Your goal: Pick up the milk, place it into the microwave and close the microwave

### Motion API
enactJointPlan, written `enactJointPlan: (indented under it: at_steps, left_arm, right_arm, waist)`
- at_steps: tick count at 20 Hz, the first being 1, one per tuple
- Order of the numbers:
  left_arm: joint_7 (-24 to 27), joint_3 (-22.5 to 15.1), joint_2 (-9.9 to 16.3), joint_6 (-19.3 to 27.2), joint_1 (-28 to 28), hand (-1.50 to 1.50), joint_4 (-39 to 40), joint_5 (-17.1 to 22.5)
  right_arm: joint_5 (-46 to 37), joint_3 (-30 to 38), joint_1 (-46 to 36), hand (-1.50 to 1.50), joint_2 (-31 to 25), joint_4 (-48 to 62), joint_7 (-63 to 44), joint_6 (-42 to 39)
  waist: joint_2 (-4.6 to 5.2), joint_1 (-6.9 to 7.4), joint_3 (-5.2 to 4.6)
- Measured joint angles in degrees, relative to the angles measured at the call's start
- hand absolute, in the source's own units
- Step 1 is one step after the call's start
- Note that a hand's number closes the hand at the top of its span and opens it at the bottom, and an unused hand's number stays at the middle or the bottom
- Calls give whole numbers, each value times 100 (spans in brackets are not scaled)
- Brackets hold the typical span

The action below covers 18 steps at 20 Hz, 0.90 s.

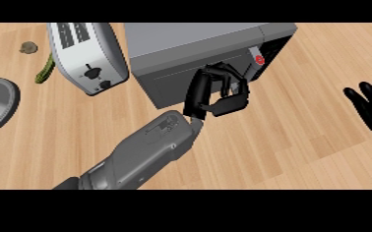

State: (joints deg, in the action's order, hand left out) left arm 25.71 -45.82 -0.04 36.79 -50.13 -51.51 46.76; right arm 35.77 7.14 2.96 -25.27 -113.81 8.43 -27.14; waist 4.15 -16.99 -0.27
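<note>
A: Where is the left hand (218, 91)?

B: At the front face of the microwave (196, 49), near the middle of the view. Its fingers are curled, bent in toward the door; I cannot make out anything held inside them. The grey forearm runs down toward seven o'clock.

A: And the milk?

B: Not visible anywhere; I cannot tell where it is.

A: The right hand (361, 103)?

B: At three o'clock by the view's edge, fingers straight and up, resting, well apart from the microwave.

A: What else is on the worktop (291, 142)?

B: A toaster (85, 56) just beside the microwave at ten o'clock, a green vegetable (45, 70) beyond it, a small round brownish thing (28, 47) at the far left, and a grey rim of a round pan or dish at nine o'clock.
</note>
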Motion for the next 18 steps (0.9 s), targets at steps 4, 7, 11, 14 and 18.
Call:
enactJointPlan:
  at_steps: [4, 7, 11, 14, 18]
  left_arm:
    - [244, 1, 1, -36, 13, 150, 43, 141]
    - [385, -26, 0, -84, -4, 150, 77, 225]
    - [541, -55, 1, -67, -15, 150, 116, 352]
    - [675, -77, 1, -76, -22, 150, 148, 420]
    - [848, -90, 1, -92, -20, 150, 182, 515]
  right_arm:
    - [149, 66, -58, -150, -61, -47, -64, 14]
    - [264, 117, -133, -150, -117, -45, -119, 24]
    - [396, 170, -217, -150, -202, -64, -208, 39]
    - [501, 208, -259, -150, -250, -68, -254, 40]
    - [637, 271, -289, -150, -309, -68, -323, 62]
  waist:
    - [2, -38, 6]
    - [13, -34, 10]
    - [12, -55, 13]
    - [16, -65, 17]
    - [19, -86, 19]
